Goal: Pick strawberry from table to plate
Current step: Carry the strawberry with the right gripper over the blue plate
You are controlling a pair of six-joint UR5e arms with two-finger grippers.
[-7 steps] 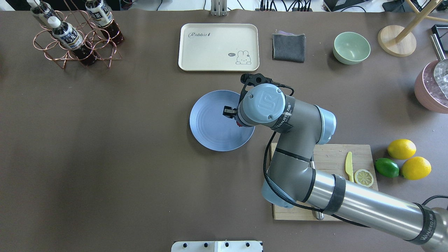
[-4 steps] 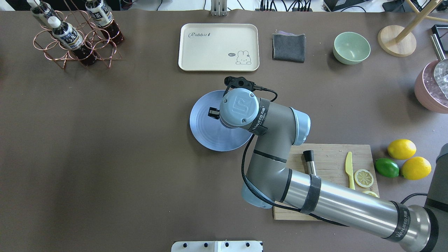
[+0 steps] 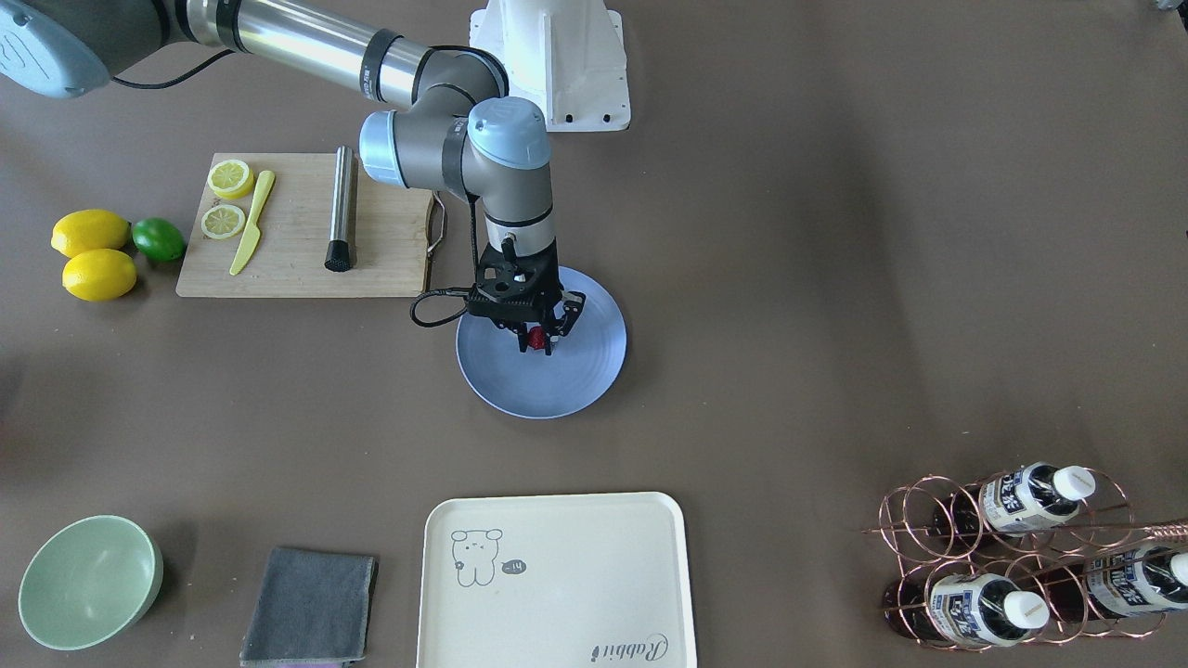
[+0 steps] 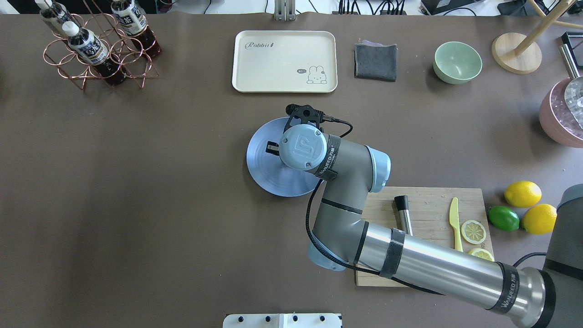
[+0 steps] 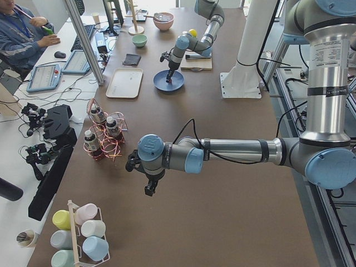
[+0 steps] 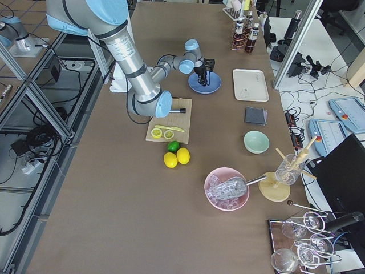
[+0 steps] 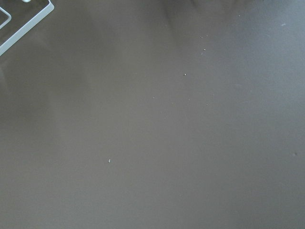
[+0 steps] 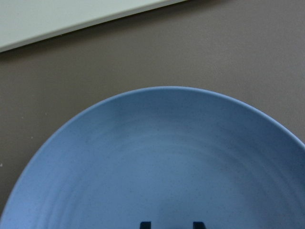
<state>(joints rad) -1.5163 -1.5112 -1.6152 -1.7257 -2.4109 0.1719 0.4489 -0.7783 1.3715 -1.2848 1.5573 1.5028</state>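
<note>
The light-blue plate (image 3: 577, 378) (image 4: 262, 171) lies mid-table on the grey-brown table (image 4: 136, 205). My right gripper (image 3: 543, 343) points down at a slant over the plate's middle, shut on the small dark-red strawberry (image 3: 535, 338), which hangs just above the plate's surface. From overhead the wrist hides the berry; only one finger (image 4: 272, 148) pokes out. The right wrist view shows the plate (image 8: 157, 157) filling the lower part of the frame and two fingertips (image 8: 145, 224) at the bottom edge. My left gripper (image 5: 150, 188) appears only in the exterior left view, well above bare table; I cannot tell its state.
A cream tray (image 4: 284, 61) lies beyond the plate. The bamboo board (image 4: 432, 205) with a yellow knife, lemon slices and a metal rod is at the right, with lemons (image 4: 522, 193) and a lime beside it. Green bowl (image 4: 457, 62), grey cloth (image 4: 375, 61), bottle rack (image 4: 98, 45).
My right arm has swung left, carrying the strawberry from the plate's right rim to over its middle. More of the cutting board now shows.
</note>
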